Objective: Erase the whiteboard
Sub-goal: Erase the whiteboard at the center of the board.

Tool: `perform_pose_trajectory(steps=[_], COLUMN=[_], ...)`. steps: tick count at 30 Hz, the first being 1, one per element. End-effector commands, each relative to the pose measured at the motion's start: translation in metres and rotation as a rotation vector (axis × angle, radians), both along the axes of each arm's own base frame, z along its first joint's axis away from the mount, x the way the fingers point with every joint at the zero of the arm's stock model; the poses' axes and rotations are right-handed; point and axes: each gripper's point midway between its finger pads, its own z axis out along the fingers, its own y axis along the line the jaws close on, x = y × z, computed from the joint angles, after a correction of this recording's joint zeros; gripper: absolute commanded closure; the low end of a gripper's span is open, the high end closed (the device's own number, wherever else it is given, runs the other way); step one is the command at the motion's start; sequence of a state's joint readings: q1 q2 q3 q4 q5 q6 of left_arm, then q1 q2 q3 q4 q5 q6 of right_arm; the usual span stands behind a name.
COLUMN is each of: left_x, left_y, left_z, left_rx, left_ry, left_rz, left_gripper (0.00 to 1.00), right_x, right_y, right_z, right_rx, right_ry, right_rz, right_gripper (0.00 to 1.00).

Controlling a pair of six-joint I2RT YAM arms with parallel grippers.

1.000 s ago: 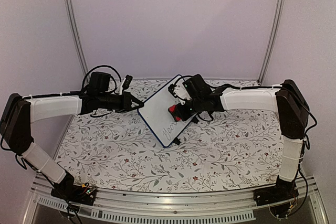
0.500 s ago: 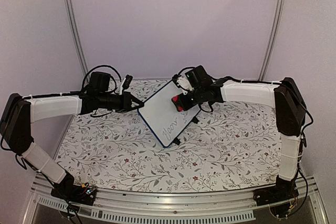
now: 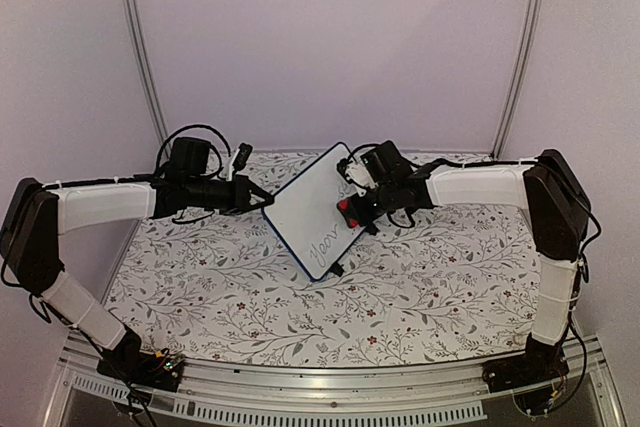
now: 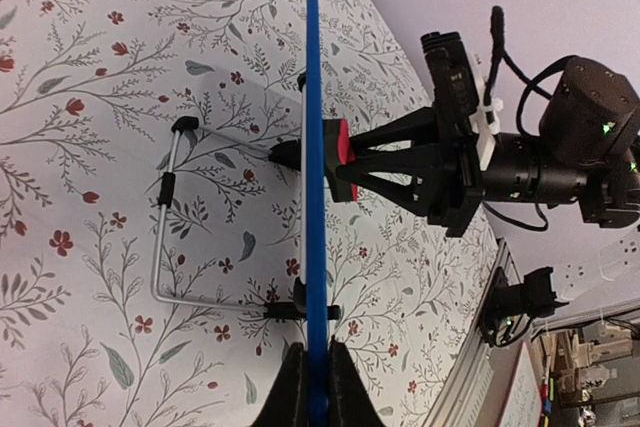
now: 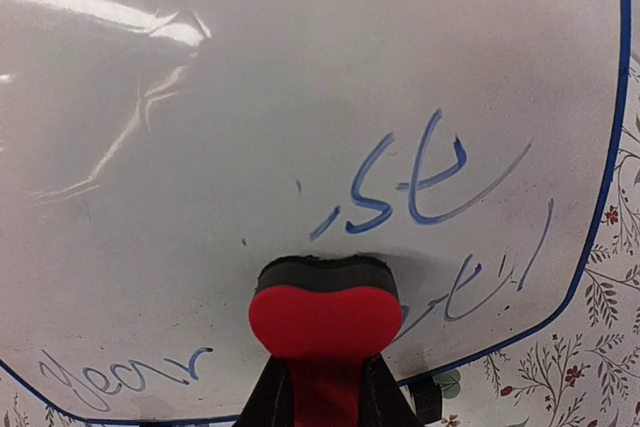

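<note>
One whiteboard (image 3: 305,215) is held on edge and tilted at the far middle of the table (image 3: 420,287). Its left frame edge is clamped between the closed fingers of the left gripper (image 4: 311,377). One red eraser (image 5: 325,317) is pinched by the right gripper (image 3: 350,210) and pressed against the board face near its right edge. Two patches of blue handwriting (image 5: 420,187) are present. A wire stand (image 4: 165,237) projects behind the board. Patterned table surface extends near, left and right of it.
</note>
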State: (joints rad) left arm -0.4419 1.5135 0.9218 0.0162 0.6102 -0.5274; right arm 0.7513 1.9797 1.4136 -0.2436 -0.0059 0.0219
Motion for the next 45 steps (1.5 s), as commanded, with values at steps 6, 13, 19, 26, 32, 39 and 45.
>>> perform_pose_trajectory(steps=[6,13,19,26,32,39,45], left_x=[-0.003,-0.003,-0.003,-0.004,-0.003,-0.003,-0.003], left_y=[-0.007,-0.006,-0.007,-0.007,-0.007,-0.006,-0.005], left_z=[0.019,0.019,0.020,0.019,0.018,0.020,0.022], left_rx=[-0.047,-0.048,-0.048,-0.048,-0.049,-0.047,-0.051], left_ry=[-0.056,-0.057,-0.058,-0.056,-0.054,-0.064,-0.065], left_rz=[-0.045,-0.044,-0.045,-0.046,-0.046,-0.043,-0.040], left_gripper=[0.95,0.95,0.95,0.95,0.95,0.95,0.87], right_x=[0.000,0.009,0.003,-0.015,-0.015,0.006,0.013], right_y=[0.008,0.023,0.018,0.000,-0.001,0.013,0.018], right_z=[0.011,0.036,0.013,-0.012,-0.006,0.028,0.047], right_rx=[0.017,0.059,0.028,0.005,0.014,0.036,0.056], right_ry=[0.012,-0.018,0.016,0.053,0.038,-0.023,-0.049], right_rz=[0.031,0.048,0.048,0.037,0.026,0.016,0.023], right_gripper=[0.95,0.95,0.95,0.95,0.95,0.95,0.95])
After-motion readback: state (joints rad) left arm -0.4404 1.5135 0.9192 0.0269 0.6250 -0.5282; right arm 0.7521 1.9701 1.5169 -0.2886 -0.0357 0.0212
